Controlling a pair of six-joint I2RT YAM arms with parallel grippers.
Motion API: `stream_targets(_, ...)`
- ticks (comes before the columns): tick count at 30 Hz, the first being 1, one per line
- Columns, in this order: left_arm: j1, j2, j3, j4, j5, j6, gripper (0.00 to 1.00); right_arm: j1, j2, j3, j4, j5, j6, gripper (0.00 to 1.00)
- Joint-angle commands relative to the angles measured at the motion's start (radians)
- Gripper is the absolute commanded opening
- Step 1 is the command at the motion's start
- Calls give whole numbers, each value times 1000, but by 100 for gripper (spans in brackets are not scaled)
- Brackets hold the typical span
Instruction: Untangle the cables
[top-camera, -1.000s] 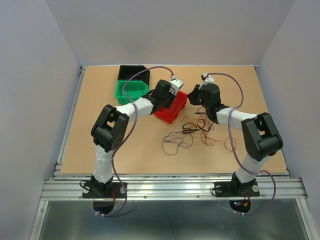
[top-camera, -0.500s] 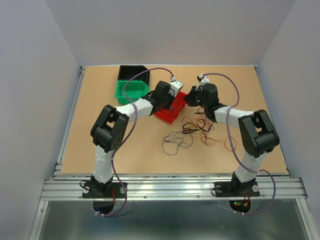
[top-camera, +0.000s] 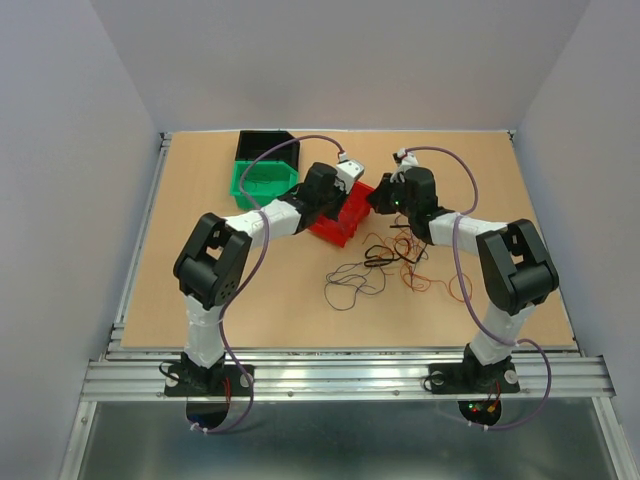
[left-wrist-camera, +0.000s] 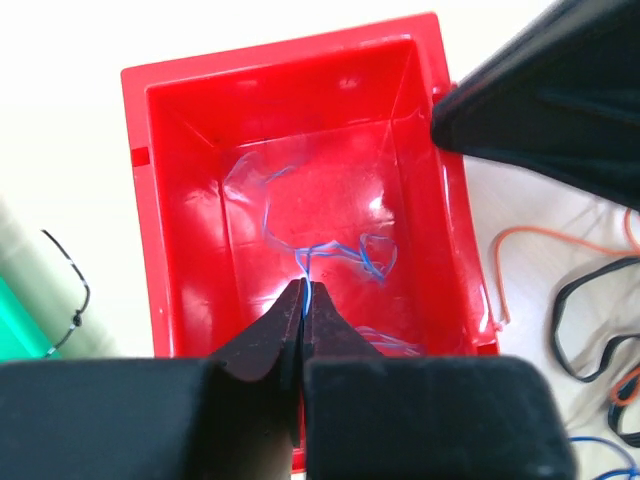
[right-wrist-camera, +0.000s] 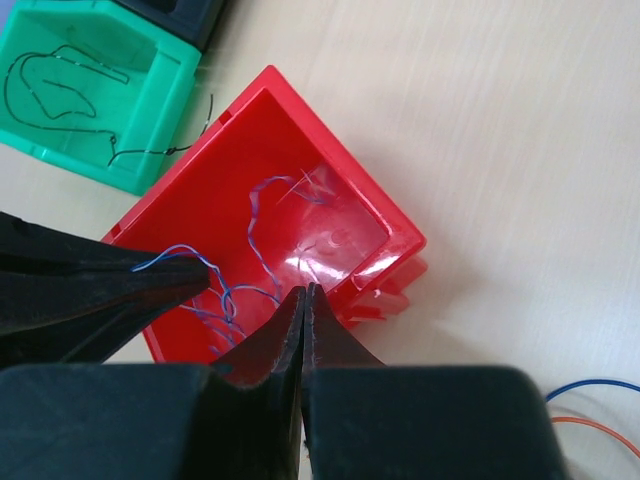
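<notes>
The left gripper (left-wrist-camera: 303, 295) is closed, its tips pinching a strand of the blue cable (left-wrist-camera: 330, 248) well above the floor of the red bin (left-wrist-camera: 137, 220). From the tips the strand runs down into loose blue curls lying on the bin's floor.

The right gripper (right-wrist-camera: 303, 293) is closed tight too, tips pressed together over the bin's near rim, facing the left one across the bin. A blue loop passes close by its tips; I cannot tell whether it has hold of it.

To the left of the red bin stands a green bin (right-wrist-camera: 170, 100) with a thin black cable (right-wrist-camera: 60, 80) inside, and behind that a black bin (top-camera: 262, 143). The rest of the cables (top-camera: 400, 265), orange, black and blue, lie looped together on the table (top-camera: 200, 270), near the red bin and in front of the right arm.
</notes>
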Motion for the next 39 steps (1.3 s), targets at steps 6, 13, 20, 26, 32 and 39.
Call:
stream_targets(6, 4, -30, 8, 60, 38, 0, 0, 12, -38, 48, -14, -75, -18, 2)
stream_targets(13, 2, 59, 59, 65, 40, -5, 0, 29, 16, 130, -71, -103, -34, 2)
stream_targets(20, 4, 143, 64, 108, 28, -49, 0, 47, 85, 222, -125, -22, 40, 1)
stream_targets(26, 4, 185, 47, 162, 24, -68, 0, 47, 94, 231, -148, 20, 100, 1)
stream_targets(32, -25, 212, 76, 116, -67, -43, 0, 47, 18, 164, -153, 93, 121, 0)
stream_targets(39, -45, 218, 127, 54, -117, -26, 0, 33, -137, 22, -176, 360, 138, 1)
